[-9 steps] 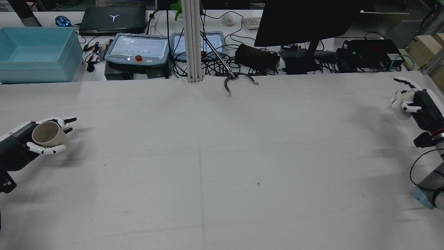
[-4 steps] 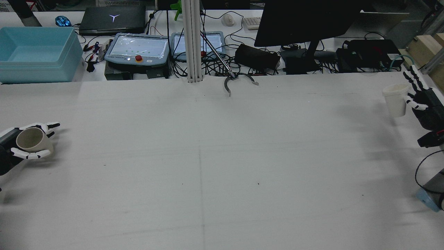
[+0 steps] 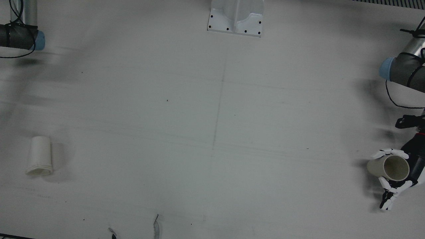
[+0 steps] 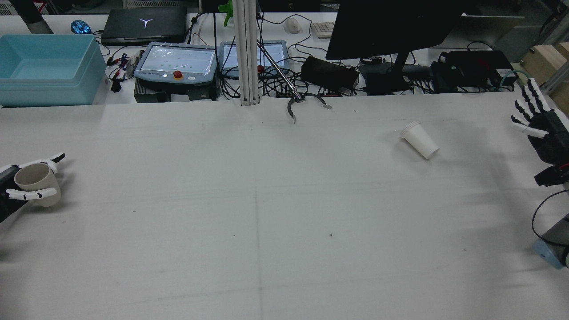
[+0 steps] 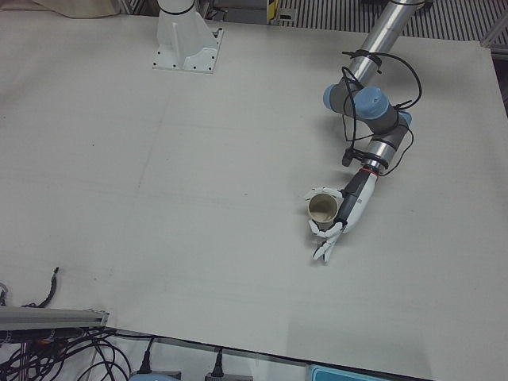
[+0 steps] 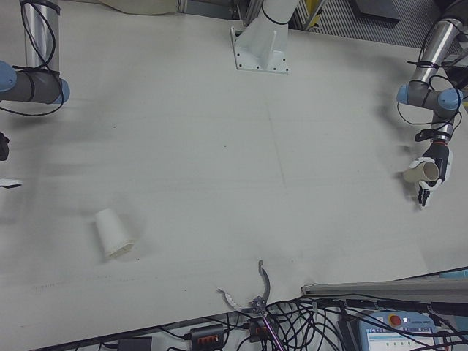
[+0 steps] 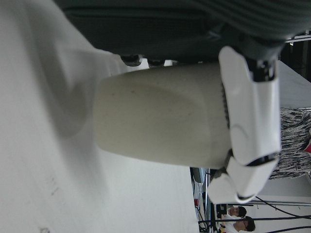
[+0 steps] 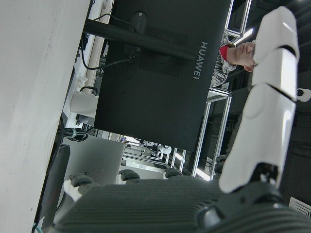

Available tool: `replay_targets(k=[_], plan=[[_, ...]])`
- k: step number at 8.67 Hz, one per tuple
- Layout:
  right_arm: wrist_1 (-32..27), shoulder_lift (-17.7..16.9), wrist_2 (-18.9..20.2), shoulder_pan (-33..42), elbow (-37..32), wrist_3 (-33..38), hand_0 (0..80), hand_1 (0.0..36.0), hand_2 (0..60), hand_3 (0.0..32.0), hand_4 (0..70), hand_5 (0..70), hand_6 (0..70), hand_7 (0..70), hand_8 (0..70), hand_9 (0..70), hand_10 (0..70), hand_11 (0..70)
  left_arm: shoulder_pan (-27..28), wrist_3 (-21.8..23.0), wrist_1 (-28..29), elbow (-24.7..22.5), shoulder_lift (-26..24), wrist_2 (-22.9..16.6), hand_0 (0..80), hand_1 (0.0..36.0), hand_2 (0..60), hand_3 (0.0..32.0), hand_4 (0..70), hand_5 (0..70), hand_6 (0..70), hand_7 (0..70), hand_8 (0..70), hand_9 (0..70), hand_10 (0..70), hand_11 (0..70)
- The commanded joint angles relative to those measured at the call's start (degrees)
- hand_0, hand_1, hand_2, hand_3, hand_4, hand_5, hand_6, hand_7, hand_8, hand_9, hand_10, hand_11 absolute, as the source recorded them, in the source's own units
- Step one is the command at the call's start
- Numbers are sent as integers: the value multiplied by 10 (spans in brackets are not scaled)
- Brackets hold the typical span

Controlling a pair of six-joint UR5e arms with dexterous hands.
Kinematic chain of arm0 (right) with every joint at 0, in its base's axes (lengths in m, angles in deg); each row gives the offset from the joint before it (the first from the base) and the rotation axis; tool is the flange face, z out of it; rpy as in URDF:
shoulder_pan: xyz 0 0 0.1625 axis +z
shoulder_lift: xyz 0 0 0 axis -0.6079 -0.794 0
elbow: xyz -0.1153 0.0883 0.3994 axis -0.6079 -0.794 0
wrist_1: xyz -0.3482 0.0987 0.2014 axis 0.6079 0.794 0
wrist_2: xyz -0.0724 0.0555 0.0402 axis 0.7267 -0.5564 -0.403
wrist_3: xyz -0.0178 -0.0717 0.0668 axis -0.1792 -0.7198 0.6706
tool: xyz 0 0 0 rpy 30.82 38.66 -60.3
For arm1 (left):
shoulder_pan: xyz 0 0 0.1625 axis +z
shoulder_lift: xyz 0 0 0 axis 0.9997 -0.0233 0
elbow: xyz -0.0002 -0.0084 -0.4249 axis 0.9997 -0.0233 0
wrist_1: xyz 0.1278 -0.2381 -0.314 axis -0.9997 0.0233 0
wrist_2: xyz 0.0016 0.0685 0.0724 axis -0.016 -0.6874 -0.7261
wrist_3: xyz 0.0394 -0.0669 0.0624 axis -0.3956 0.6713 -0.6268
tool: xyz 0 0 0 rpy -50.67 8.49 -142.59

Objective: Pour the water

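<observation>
The left hand (image 4: 20, 189) grips a beige cup (image 4: 33, 183) upright, well apart from the white paper cup (image 4: 419, 140) lying tipped on the table (image 4: 266, 213); the right hand (image 4: 540, 124) is splayed, empty.

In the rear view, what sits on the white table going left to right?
Beige cup held in the left robot hand → white paper cup lying on its side → right robot hand, open.
</observation>
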Motion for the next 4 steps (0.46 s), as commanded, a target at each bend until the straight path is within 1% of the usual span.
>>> replay_targets(k=[1,2,3,4], plan=[[9,0,0,4,21,-2,525,213,84,320,0,46,21,0,0,0,0,0,0,-1,3,5,0,0,550,171,0,0,210,0,77,38,5,0,0,0],[21,0,0,6,33,-3,531,219,95,320,0,48,24,0,0,0,0,0,-2,-1,4,5,0,0,534,158,0,0,193,0,70,27,4,0,0,0],[34,0,0,6,48,-5,530,221,108,320,0,48,29,0,0,0,0,0,-18,-1,10,3,0,-1,528,158,0,0,173,0,69,26,3,0,0,0],[66,1,0,6,77,-8,531,223,113,320,0,49,27,0,0,0,0,0,-59,-7,30,3,2,-12,518,146,0,0,147,0,63,20,2,0,0,0]])
